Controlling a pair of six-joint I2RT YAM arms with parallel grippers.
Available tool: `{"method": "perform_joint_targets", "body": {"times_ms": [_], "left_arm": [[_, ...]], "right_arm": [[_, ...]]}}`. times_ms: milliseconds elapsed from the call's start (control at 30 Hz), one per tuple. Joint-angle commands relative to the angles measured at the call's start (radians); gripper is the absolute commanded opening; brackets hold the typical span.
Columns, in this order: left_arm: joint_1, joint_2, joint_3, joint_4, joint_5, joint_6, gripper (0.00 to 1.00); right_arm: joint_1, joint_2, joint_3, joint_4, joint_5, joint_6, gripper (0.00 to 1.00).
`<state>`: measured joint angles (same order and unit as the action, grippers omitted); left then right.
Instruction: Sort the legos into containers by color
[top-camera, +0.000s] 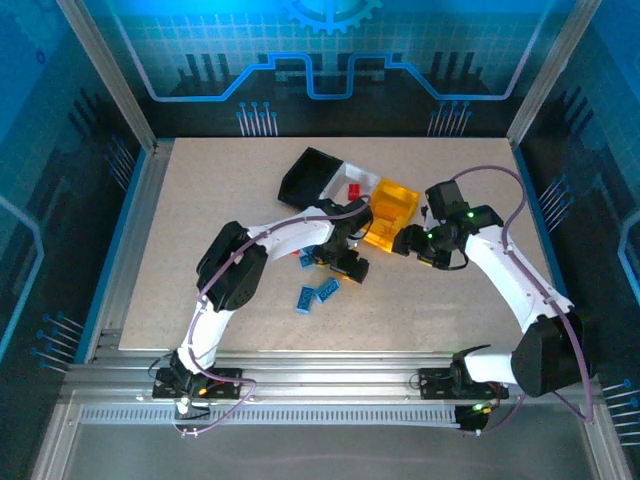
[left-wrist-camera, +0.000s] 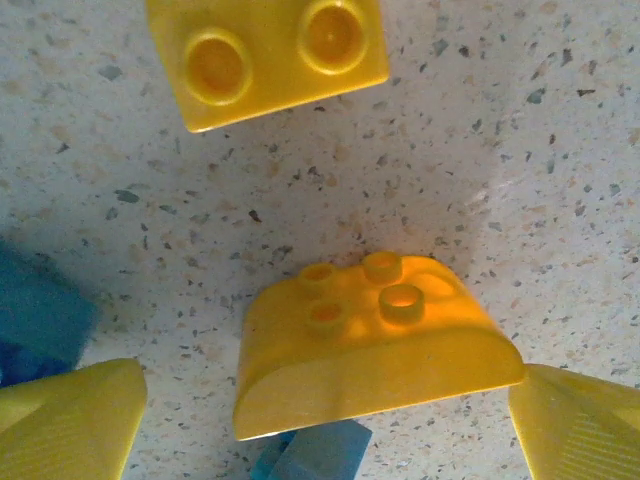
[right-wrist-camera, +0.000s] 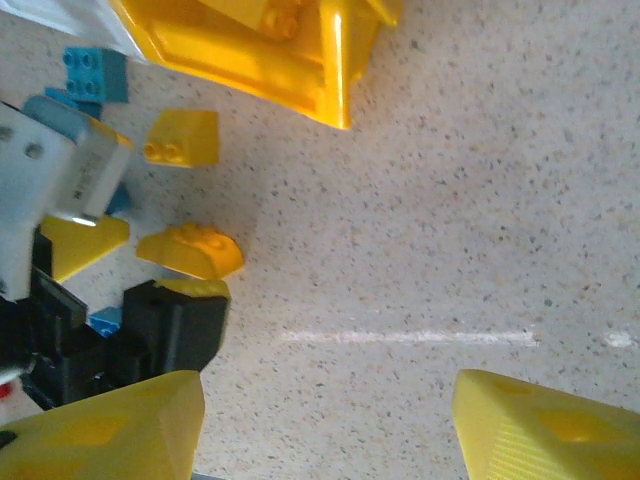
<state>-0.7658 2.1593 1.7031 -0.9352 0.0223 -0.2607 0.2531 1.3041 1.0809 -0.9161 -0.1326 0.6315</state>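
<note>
A few blue legos (top-camera: 308, 299) lie loose on the speckled surface (top-camera: 200, 220), near the left pincer. Further back the three containers stand joined in a slanting row. The black bin (top-camera: 305, 172) comes first, then the white bin (top-camera: 366, 176) with a red lego (top-camera: 355, 190) inside.

Just in front of the bins, the left pincer (left-wrist-camera: 328, 385) hangs low with its yellow fingers (left-wrist-camera: 70, 420) spread wide. They sit either side of a rounded yellow lego (left-wrist-camera: 370, 350) with four studs, clear of its left end but right up at its right end. Another yellow lego (left-wrist-camera: 268, 55), two studs showing, lies just beyond it. A blue lego (left-wrist-camera: 35, 320) sits by the pincer's left finger.

The yellow-orange bin (top-camera: 392, 200) ends the row, with yellow pieces inside it. The right pincer (right-wrist-camera: 328, 400) hovers just beside that bin. It is spread too, with bare surface between its fingers and nothing pinched.
</note>
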Motion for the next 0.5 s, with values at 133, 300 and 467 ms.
{"method": "perform_joint_targets", "body": {"times_ms": [133,300,467], "left_arm": [[-0.007,0.048,0.054,-0.014,0.016,0.004,0.94],[-0.01,0.072,0.08,-0.028,0.03,-0.011,0.89],[-0.009,0.071,0.068,-0.019,0.032,-0.023,0.8]], "right_arm": [[-0.018,-0.032,-0.051,0.017,-0.03,0.032,0.68],[-0.018,-0.024,-0.053,0.017,-0.033,0.024,0.68],[-0.018,-0.023,-0.065,0.026,-0.041,0.02,0.68]]}}
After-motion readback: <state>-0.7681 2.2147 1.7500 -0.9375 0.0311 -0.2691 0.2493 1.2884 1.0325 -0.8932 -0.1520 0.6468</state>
